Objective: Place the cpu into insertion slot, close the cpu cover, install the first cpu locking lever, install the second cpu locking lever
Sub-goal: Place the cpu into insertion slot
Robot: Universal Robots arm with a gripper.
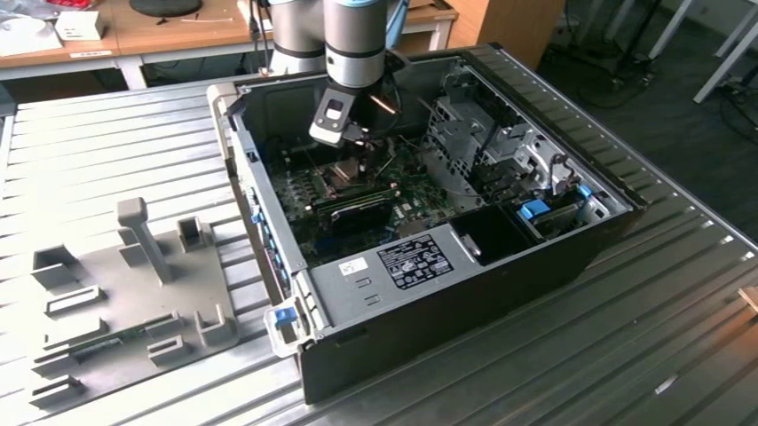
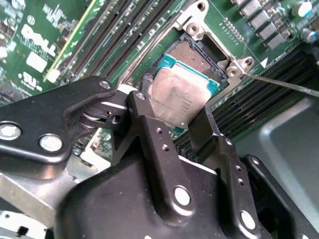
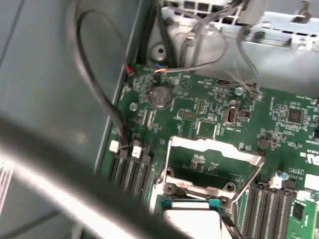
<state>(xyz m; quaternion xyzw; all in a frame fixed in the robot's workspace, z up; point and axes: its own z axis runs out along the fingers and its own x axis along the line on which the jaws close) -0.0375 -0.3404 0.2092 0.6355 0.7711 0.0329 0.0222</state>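
Second wrist view: the gripper (image 2: pixel 174 113) has its jaws pinching the cpu (image 2: pixel 175 97) by two opposite edges.
Place of the cpu: over the near part of the insertion slot (image 2: pixel 198 52); the far part of the dark socket lies uncovered. Whether the chip touches the socket, I cannot tell.
First wrist view: the cpu cover (image 3: pixel 214 149) stands swung open just beyond the socket.
Locking lever: one thin locking lever (image 2: pixel 281 83) sticks out free, not hooked.
Exterior view: the arm reaches down into the open computer case (image 1: pixel 474 293), which lies on the ribbed worktop (image 1: pixel 663 355).
Step in hand: by my judgement the first one, placing the cpu; cover and levers are not yet done.
What the move calls for: probably a level chip, square with the silvery border, and very little force.
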